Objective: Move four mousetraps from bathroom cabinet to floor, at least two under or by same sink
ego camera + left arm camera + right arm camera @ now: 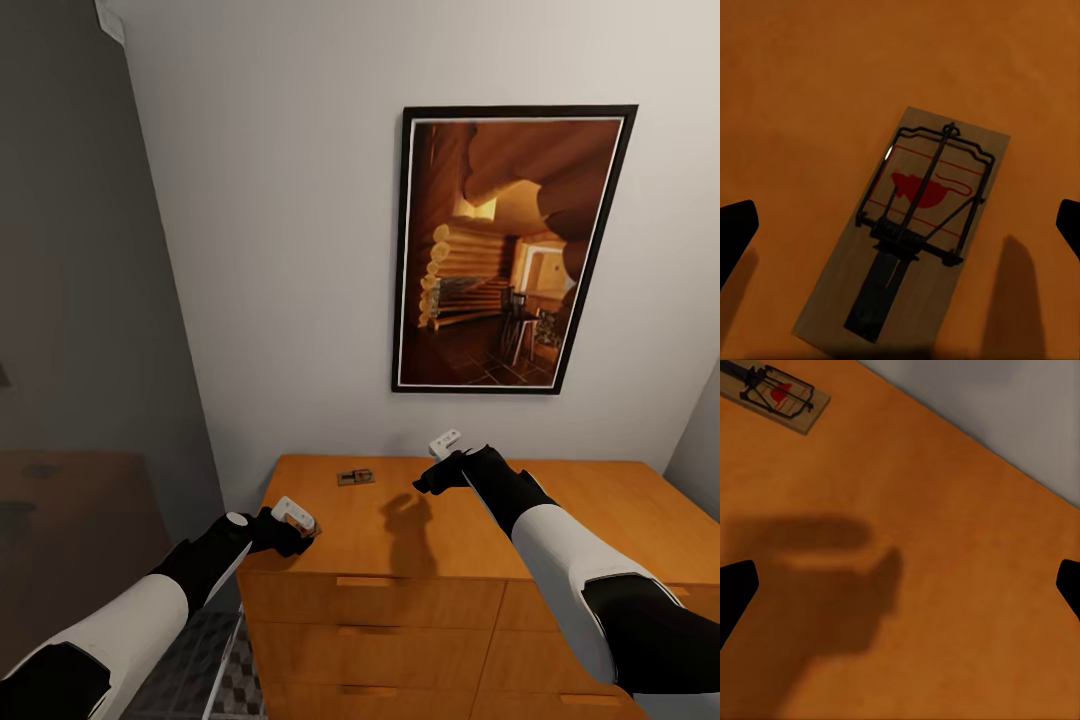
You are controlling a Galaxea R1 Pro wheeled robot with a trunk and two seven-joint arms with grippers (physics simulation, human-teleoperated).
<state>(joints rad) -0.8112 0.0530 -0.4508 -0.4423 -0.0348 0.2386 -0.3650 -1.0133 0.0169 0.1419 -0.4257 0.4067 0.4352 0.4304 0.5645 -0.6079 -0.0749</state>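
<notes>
One mousetrap (pixel 355 477) lies on the flat top of the orange-brown cabinet (pixel 560 520), near the wall. My left gripper (pixel 297 524) hovers over the top's front left corner. In the left wrist view it (pixel 907 221) is open, its dark fingertips (pixel 736 225) wide apart on either side of a second mousetrap (pixel 911 225) lying flat on the wood below. My right gripper (pixel 440 468) is open above the middle of the top, holding nothing. The right wrist view looks past its fingertips (pixel 735 589) to the mousetrap by the wall (pixel 776 396).
A framed picture (pixel 510 250) hangs on the white wall behind the cabinet. Dark glass (pixel 80 400) stands to the left. A strip of patterned bathroom floor (pixel 215 670) shows beside the cabinet's left side. Drawer fronts with slim handles (pixel 365 582) face me.
</notes>
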